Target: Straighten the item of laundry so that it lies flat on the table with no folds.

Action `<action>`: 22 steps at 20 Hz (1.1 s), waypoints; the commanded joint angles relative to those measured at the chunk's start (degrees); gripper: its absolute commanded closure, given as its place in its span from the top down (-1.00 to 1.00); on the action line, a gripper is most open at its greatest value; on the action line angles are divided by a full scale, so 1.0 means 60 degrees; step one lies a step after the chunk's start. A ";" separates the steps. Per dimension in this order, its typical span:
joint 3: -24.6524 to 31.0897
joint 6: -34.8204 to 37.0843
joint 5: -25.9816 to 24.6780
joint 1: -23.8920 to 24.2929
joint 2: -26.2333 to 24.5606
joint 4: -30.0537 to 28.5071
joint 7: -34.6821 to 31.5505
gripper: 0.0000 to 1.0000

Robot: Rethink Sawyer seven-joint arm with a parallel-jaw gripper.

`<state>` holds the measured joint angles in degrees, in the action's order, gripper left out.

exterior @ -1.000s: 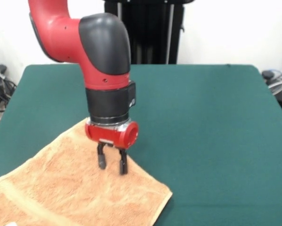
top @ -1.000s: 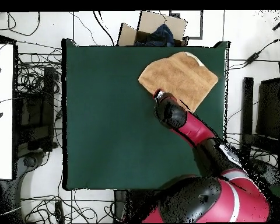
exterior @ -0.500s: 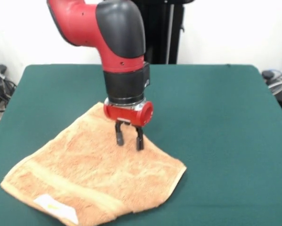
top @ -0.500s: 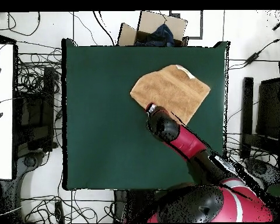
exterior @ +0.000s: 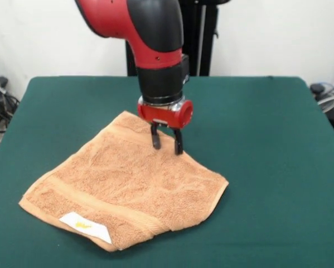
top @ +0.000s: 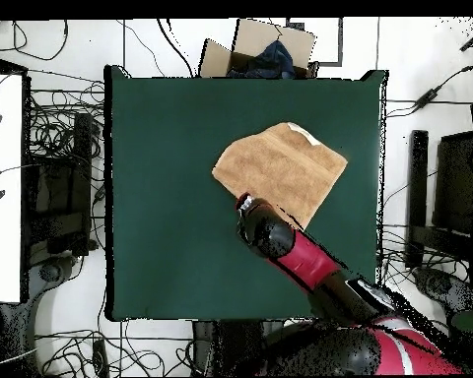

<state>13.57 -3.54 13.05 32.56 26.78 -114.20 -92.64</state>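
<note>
The tan-orange towel [exterior: 127,190] lay spread on the green counter [exterior: 267,139], turned diamond-wise, its surface gently rippled but with no fold over itself. A white label [exterior: 86,227] sat at the towel's front edge. The gripper [exterior: 167,144] stood upright over the towel's rear corner, jaws parted a little with tips down at the cloth; whether they held any of it could not be told. Overhead, the gripper [top: 244,204] met the towel [top: 280,172] at its edge.
</note>
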 commanded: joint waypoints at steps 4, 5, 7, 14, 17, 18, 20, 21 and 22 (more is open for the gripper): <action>0.0476 -0.0044 0.1001 -0.0384 0.0773 -0.1757 -0.3784 1.00; 0.0480 -0.0028 0.1049 -0.0426 0.0894 -0.1874 -0.3866 1.00; 0.0480 -0.0040 0.1122 -0.0480 0.1030 -0.2033 -0.3991 1.00; 0.0211 0.0500 0.1204 -0.0668 0.0993 -0.1339 -0.3604 1.00; -0.0175 0.1255 0.1391 -0.0970 0.1288 -0.0878 -0.3309 1.00; -0.0283 0.1391 0.1451 -0.1077 0.1324 -0.0734 -0.3234 1.00; -0.0715 0.1718 0.1624 -0.1509 0.1418 -0.0248 -0.3035 1.00; -0.1016 0.2005 0.1754 -0.1806 0.1501 0.0084 -0.2976 1.00; -0.1200 0.2139 0.1793 -0.1976 0.1547 0.0294 -0.2921 1.00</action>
<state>11.82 -0.45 18.49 26.01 33.84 -121.12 -99.46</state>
